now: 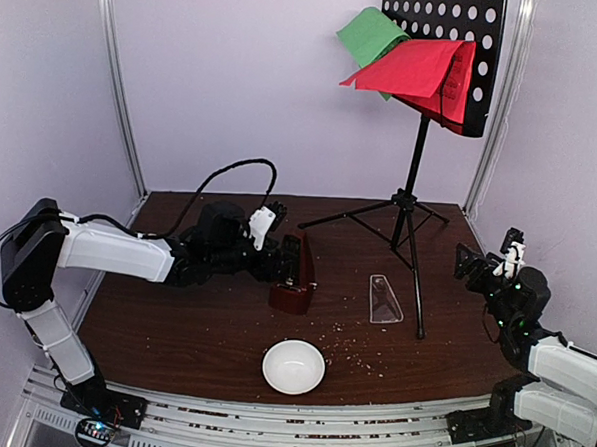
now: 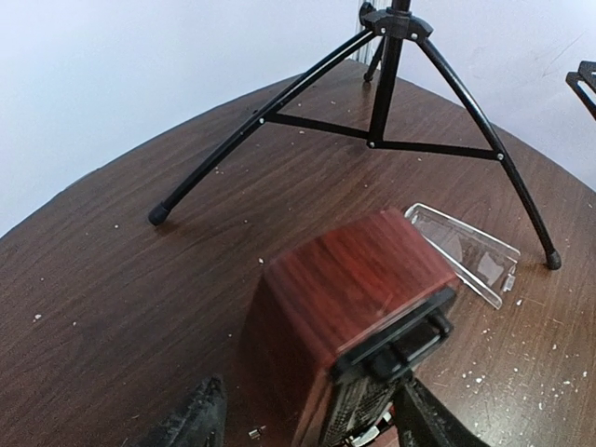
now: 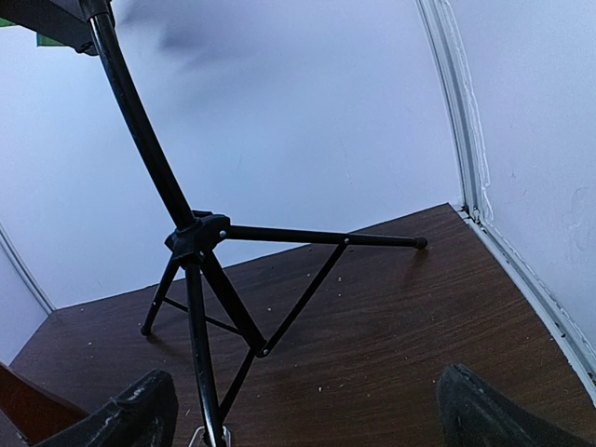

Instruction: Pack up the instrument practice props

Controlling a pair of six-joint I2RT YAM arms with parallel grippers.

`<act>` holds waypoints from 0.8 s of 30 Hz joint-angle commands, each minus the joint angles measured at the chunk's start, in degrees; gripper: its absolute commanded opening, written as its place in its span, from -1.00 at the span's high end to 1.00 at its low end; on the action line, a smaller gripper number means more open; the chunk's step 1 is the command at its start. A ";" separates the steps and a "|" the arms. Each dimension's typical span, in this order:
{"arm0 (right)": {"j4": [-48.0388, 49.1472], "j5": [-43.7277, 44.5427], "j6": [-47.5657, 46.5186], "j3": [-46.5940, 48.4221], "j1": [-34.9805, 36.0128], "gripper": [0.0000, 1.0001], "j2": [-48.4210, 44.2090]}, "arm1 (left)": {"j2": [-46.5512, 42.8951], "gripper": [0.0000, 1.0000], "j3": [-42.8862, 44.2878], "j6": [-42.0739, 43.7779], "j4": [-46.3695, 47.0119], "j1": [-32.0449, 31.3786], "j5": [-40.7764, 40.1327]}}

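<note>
The left gripper point(image 2: 309, 424) has its two black fingers point(image 2: 196, 419) standing apart on either side of a dark red-brown, pyramid-shaped wooden metronome point(image 2: 354, 289). A gap shows beside one finger, so this is a straddle, not yet a grip. The metronome stands upright near the middle of the dark brown wooden table point(image 1: 173, 327).

Its clear plastic wedge cover point(image 1: 383, 300) lies flat on the table nearby, just beside a foot of the tall black tripod music stand point(image 1: 409, 209). High on the stand's perforated desk rest a green paper sheet point(image 1: 368, 35) and a red paper sheet point(image 1: 412, 67). A small white bowl point(image 1: 293, 366) sits at the near edge.

The right gripper point(image 3: 303, 414) hangs wide open and empty at the table's right side, facing the stand's legs.

The step in hand appears to be grasping the metronome. Because the body tapers, the fingers should close low, square on the flat wooden sides, so it cannot squeeze upward and tip.
</note>
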 commanded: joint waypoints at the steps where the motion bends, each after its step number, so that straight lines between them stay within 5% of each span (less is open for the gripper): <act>1: 1.58 0.65 0.07 -0.98 -0.25 -1.00 0.08 | 0.48 -0.24 0.58 0.01 3.44 -0.24 0.12; 24: 1.70 0.65 -0.02 -0.90 -0.25 -1.00 0.30 | 0.29 0.04 -0.31 -0.12 3.98 -0.25 1.53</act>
